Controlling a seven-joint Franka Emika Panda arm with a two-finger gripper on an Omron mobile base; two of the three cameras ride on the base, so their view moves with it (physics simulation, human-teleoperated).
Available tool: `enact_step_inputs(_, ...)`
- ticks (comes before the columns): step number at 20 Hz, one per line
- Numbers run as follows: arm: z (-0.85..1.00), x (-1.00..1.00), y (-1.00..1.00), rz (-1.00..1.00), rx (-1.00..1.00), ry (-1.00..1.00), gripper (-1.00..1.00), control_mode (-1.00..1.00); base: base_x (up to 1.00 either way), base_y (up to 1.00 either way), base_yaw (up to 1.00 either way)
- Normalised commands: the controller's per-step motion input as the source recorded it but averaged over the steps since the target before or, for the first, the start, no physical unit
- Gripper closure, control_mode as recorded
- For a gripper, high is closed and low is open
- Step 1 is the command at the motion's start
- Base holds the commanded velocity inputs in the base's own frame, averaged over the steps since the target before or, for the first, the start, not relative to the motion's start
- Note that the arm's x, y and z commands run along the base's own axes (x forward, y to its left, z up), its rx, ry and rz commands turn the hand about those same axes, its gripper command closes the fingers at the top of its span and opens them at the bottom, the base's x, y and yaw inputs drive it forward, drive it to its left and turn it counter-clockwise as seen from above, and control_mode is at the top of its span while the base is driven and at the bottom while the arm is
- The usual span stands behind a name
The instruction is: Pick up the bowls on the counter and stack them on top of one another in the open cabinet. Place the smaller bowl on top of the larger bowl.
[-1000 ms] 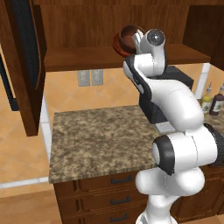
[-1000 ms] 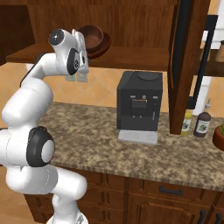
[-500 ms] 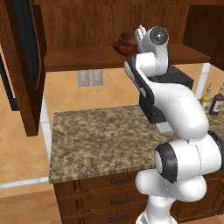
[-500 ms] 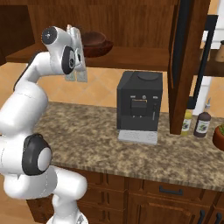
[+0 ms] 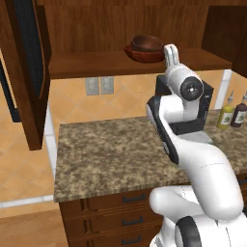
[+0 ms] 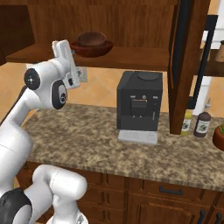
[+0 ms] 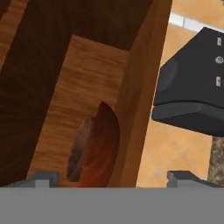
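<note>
Both bowls stand on the plank shelf of the open cabinet (image 5: 120, 62). The smaller bowl (image 5: 146, 43) sits nested inside the larger bowl (image 5: 137, 54), dark brown over reddish-brown, and the right base view confirms the same stack, the smaller bowl (image 6: 91, 38) centred on the larger bowl (image 6: 92, 48). The stack appears upright and level, set back from the near edge of the shelf.

My gripper (image 7: 113, 177) is empty with its jaws apart: in the hand view the two tips stand at opposite sides of the bottom edge with nothing between them. There the rim of the larger bowl (image 7: 94, 148) shows past the front edge of the shelf, so I judge my pincer to sit just near of the shelf lip and above it, apart from the stack.

The counter (image 5: 106, 154) carries no bowl. The coffee machine (image 6: 139, 105) stands on it to the right of my hand, with bottles (image 6: 202, 124) further right.

Judgement: stacking looks complete; the step in hand is withdrawal. To do it well I would draw straight back toward the near side, keep the jaws apart, avoid dipping into the shelf edge, and stay left of the coffee machine.
</note>
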Motion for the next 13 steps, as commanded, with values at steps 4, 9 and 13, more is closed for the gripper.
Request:
enact_step_inputs(4, -1.0, -1.0, -0.01, -0.08, -0.12, 0.13, -1.0, -1.0, 0.0, 0.0, 0.0)
enact_step_inputs(9, -1.0, -1.0, -0.4, -0.09, -0.02, 0.07, -1.0, -1.0, 0.0, 0.0, 0.0)
enact_step_inputs(13, -0.37, -1.0, -0.87, -0.18, 0.25, -0.05, -1.0, -1.0, 0.0, 0.0, 0.0)
